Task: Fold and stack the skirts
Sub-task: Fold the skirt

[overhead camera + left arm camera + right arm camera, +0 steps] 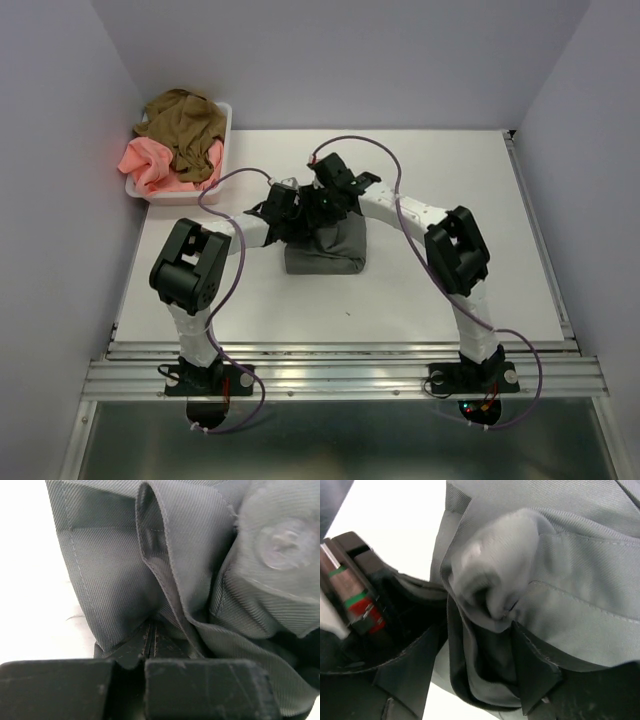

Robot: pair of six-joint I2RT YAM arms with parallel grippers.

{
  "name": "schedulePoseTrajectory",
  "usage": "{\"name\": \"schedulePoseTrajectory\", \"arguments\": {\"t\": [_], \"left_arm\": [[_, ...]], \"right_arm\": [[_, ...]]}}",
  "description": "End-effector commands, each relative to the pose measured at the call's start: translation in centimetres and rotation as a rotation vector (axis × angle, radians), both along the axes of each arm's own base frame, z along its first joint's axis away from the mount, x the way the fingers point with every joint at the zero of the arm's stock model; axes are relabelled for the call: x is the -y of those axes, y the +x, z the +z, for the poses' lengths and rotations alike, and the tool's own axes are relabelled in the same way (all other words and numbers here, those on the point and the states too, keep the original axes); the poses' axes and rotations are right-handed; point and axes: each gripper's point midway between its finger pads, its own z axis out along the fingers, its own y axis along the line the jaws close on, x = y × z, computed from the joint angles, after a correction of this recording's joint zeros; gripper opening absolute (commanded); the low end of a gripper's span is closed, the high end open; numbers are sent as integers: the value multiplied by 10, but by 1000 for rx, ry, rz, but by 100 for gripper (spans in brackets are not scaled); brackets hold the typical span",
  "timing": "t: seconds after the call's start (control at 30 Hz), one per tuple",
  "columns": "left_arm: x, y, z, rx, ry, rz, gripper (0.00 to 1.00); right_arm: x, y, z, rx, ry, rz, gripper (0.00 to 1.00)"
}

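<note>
Both my arms reach forward with elbows bent, and the wrists converge over the far edge of the grey skirt (335, 255), which lies folded at the centre of the table (450, 300). My left gripper (150, 642) is pinched tight on a fold of the cloth. My right gripper (492, 672) is opening at a bunched fold. The olive-brown skirt (185, 125) and salmon-pink skirt (150, 165) lie in the white basket (226, 128) at far left.

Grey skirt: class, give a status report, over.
Left gripper shut on grey skirt; right gripper opening. Skirt bunched mid-table. Pink skirt, olive skirt in basket.
</note>
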Motion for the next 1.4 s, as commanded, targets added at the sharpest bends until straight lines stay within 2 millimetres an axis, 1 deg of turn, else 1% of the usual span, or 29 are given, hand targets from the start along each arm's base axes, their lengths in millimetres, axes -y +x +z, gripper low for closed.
{"name": "schedulePoseTrajectory", "arguments": {"t": [0.0,0.03,0.1,0.13,0.23,0.27,0.33,0.4,0.47,0.5,0.57,0.6,0.63,0.67,0.7,0.77,0.8,0.83,0.9,0.93,0.97,1.07,1.1,1.17,1.2,1.23,1.27,1.3,1.37], "left_arm": [[-3,-4,9,19,11,3,0],[-3,-4,9,19,11,4,0],[-3,-2,12,26,10,7,0],[-3,-3,11,23,10,8,0],[-3,-2,12,25,10,7,0],[-3,-2,12,25,10,7,0],[-3,-1,14,30,9,10,0],[-5,0,16,36,11,15,0],[-5,-1,18,40,13,15,0],[-5,0,22,44,14,18,0],[-6,0,25,51,17,21,0],[-7,1,28,57,20,22,0],[-10,2,32,63,27,32,0],[-9,8,42,81,29,35,0],[-14,6,46,74,52,40,0],[-16,8,59,85,69,42,0],[-25,14,74,119,103,80,0],[-28,15,82,133,109,90,0],[-34,18,100,166,120,123,0],[-39,16,111,174,122,146,0],[-43,17,127,202,120,178,0],[-46,14,148,221,87,215,0],[-44,15,165,253,58,220,0],[-38,16,182,286,26,213,0],[-27,15,198,323,-6,180,0],[-18,15,205,341,-23,152,0],[-9,13,209,351,-37,123,0],[7,10,218,376,-51,69,0],[27,10,213,367,-67,8,0]], "right_arm": [[-16,-5,69,125,123,80,67],[-14,-7,84,147,138,85,68],[-11,-10,101,179,151,97,70],[-9,-13,115,202,167,102,72],[-5,-16,135,241,184,112,73],[-1,-18,145,261,189,107,73],[9,-15,157,305,171,65,73],[23,-7,154,340,116,4,68],[38,2,151,360,68,-63,51],[49,9,146,361,46,-105,47],[59,14,140,351,33,-133,37],[62,17,136,345,26,-144,35],[69,24,127,335,7,-165,33],[69,26,121,328,-7,-168,32],[72,33,110,314,-28,-175,29],[75,37,100,298,-44,-179,26],[75,39,96,293,-50,-179,25],[78,43,90,285,-59,-188,25],[80,44,86,283,-70,-203,24],[82,44,85,286,-80,-207,24],[83,44,86,286,-79,-209,24],[83,44,88,291,-79,-206,24],[83,44,90,297,-80,-206,24],[88,48,93,304,-82,-221,23],[87,49,93,305,-81,-219,23],[91,53,94,306,-78,-228,23],[89,53,94,306,-75,-225,22],[92,56,92,300,-71,-230,22],[89,59,89,287,-47,-216,21]]}}
